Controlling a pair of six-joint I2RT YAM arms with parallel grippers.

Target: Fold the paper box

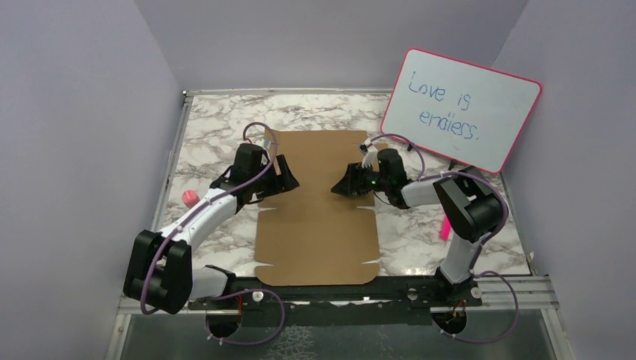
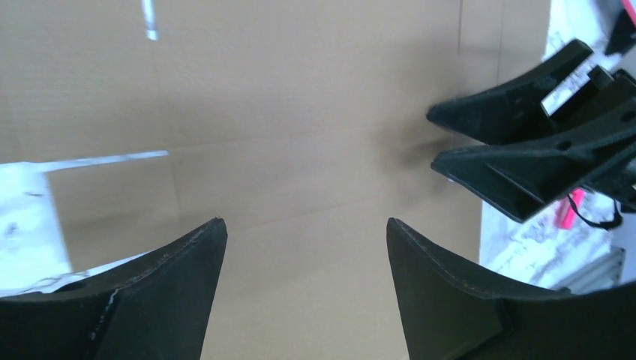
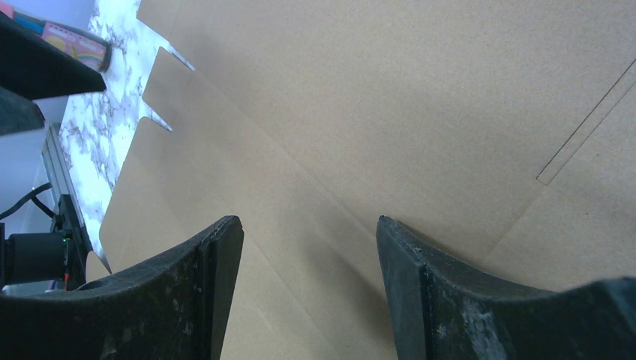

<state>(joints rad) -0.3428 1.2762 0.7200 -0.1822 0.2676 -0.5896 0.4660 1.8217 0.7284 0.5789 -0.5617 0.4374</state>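
Left gripper [image 1: 288,181] and right gripper [image 1: 342,187] are hovering, jaws apart and empty, just inside opposite side edges of the flat paper box [image 1: 315,232], bare cardboard between.

The left gripper [image 2: 305,225] is holding its two black fingers spread apart over the paper box [image 2: 300,112], which is lying flat and filling most of the view. The right gripper [image 2: 433,136] is reaching in from the right over the cardboard's edge, its jaws well parted. The marble table [image 2: 517,251] is showing beyond that edge.

Arms extended inward from bases. Jaws of left gripper [image 1: 287,180] spread apart; jaws of right gripper [image 1: 339,187] spread likewise. Grippers pointed toward each other, tips apart.
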